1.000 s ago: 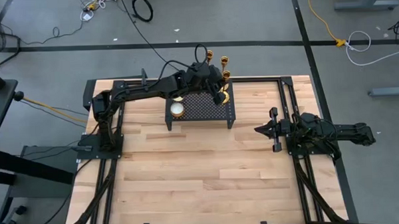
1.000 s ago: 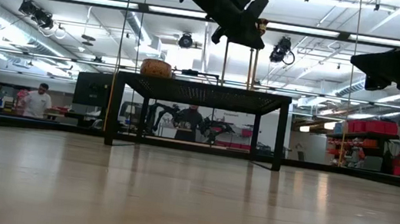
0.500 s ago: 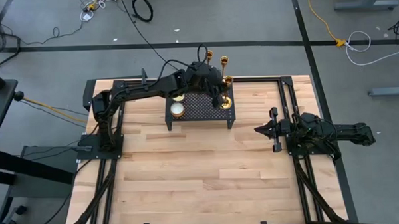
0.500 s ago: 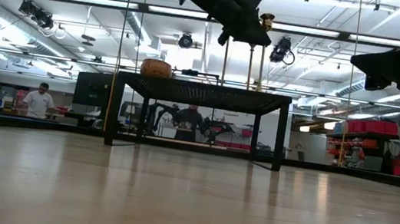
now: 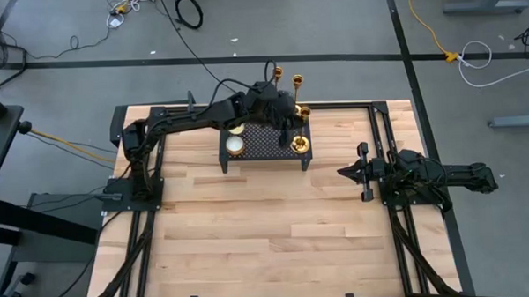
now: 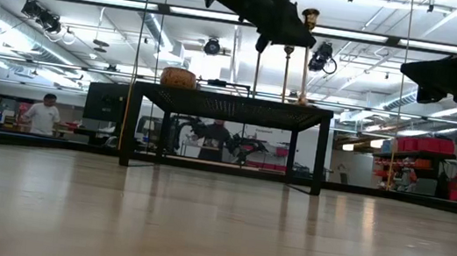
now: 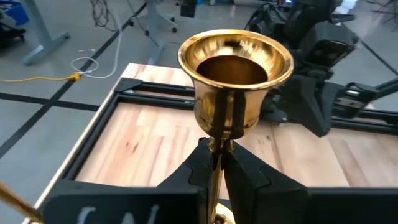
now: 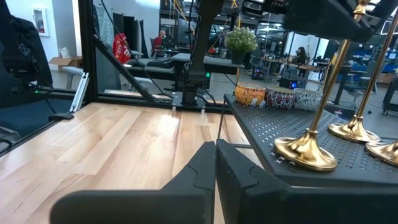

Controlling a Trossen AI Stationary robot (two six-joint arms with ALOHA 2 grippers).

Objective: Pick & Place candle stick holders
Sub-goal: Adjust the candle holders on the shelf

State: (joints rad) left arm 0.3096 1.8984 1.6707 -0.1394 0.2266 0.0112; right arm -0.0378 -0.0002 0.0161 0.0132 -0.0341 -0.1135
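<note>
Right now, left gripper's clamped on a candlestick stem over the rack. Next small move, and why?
Probably open the left gripper and lift clear. It is shut on the stem of the candle stick holder, whose round base looks seated at the front right corner of the black mesh rack, upright, in the right wrist view too. I can't confirm full contact, so ease down slightly first. The right gripper waits, shut.

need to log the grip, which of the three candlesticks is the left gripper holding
The candlestick at the rack's front right corner. The left gripper is shut on its stem, just under the cup. The other two stand free along the rack's far edge.
</note>
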